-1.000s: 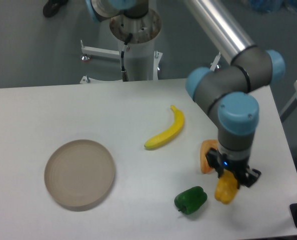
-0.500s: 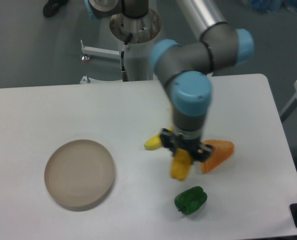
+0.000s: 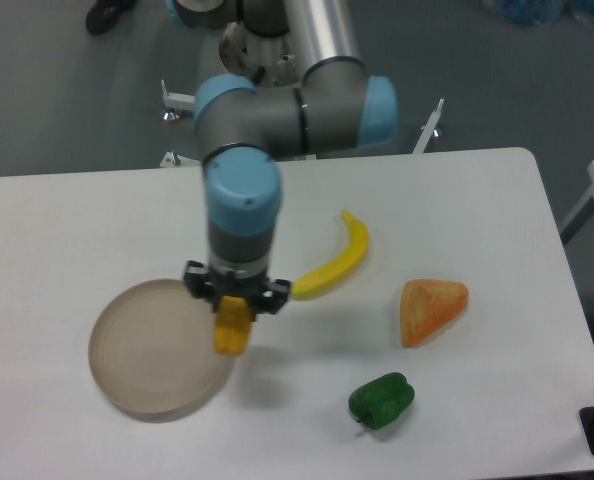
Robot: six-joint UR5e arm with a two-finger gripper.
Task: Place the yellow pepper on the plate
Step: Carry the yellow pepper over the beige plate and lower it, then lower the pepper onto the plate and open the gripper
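Yellow pepper [image 3: 231, 330] hangs in your gripper [image 3: 233, 318], just over the right edge of the plate [image 3: 137, 375], so the carry looks nearly done and the step in hand is the set-down. Bring it further left, toward the middle of the plate, before you lower: where it hangs now it would likely land on or against the low rim and could roll off onto the table [image 3: 77, 230]. Come down gently until the pepper rests on the flat of the plate, and only then let the fingers part. Lift straight up afterwards so you do not drag it.

Your gripper points downward and its fingers are closed in on the top of the pepper, pinching it; most of the pepper shows below them. It touches nothing else. The banana [image 3: 334, 262] lies just to the right of the gripper, and the green pepper [image 3: 381, 399] and the orange wedge [image 3: 431, 308] sit well off to the right, out of your path.
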